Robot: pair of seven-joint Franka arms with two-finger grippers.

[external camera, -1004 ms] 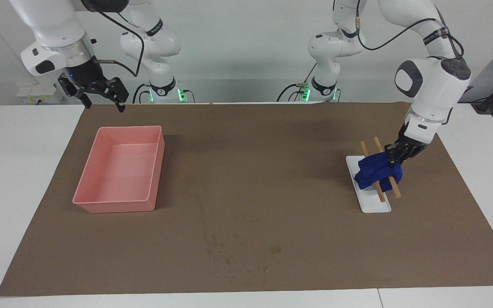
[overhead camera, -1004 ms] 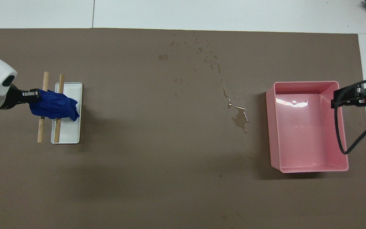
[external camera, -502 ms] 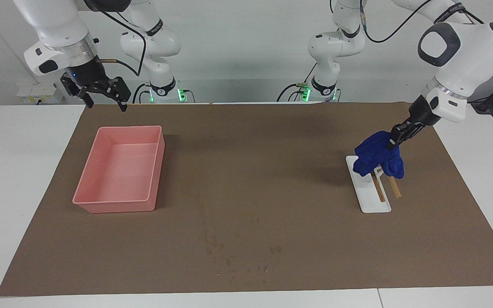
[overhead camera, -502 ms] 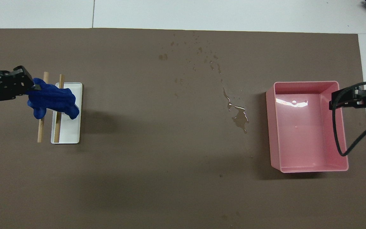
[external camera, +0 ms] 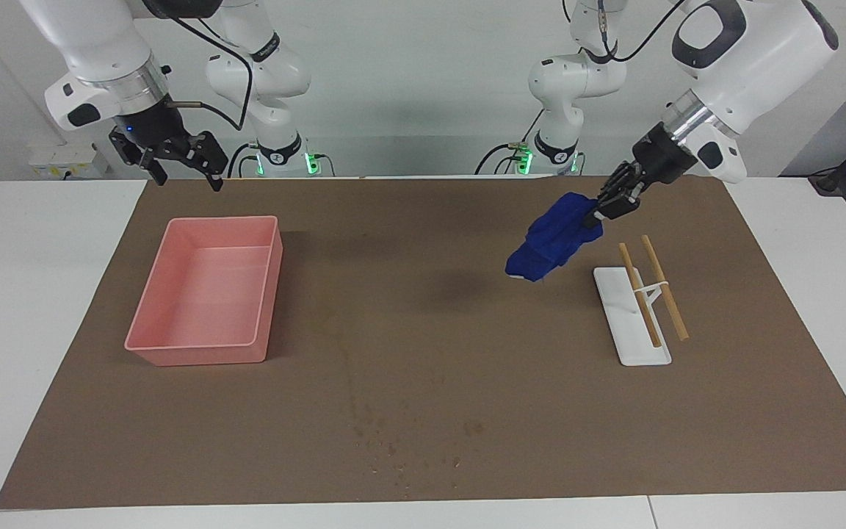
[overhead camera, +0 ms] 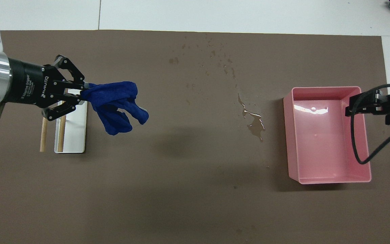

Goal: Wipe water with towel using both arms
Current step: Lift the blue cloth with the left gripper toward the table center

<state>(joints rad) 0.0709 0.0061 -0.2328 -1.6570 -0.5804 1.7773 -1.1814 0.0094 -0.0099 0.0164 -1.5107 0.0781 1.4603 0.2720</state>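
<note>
My left gripper [external camera: 599, 209] is shut on the blue towel [external camera: 554, 241] and holds it in the air over the brown mat, beside the white rack. In the overhead view the left gripper [overhead camera: 80, 93] pinches one end of the towel [overhead camera: 117, 108], and the rest hangs loose toward the table's middle. A water puddle [overhead camera: 254, 123] lies on the mat beside the pink tray, with scattered droplets [overhead camera: 212, 54] farther from the robots. My right gripper [external camera: 182, 175] is open and empty, raised over the mat's edge near the pink tray; it also shows in the overhead view [overhead camera: 367, 105].
A pink tray [external camera: 195, 355] sits toward the right arm's end of the table, also seen from overhead [overhead camera: 330, 179]. A white rack [external camera: 632, 345] with two wooden rods [external camera: 662, 294] sits toward the left arm's end. A brown mat [external camera: 467, 353] covers the table.
My left gripper has lifted the towel off the rack's rods and carried it up and toward the table's middle. The right gripper has barely shifted.
</note>
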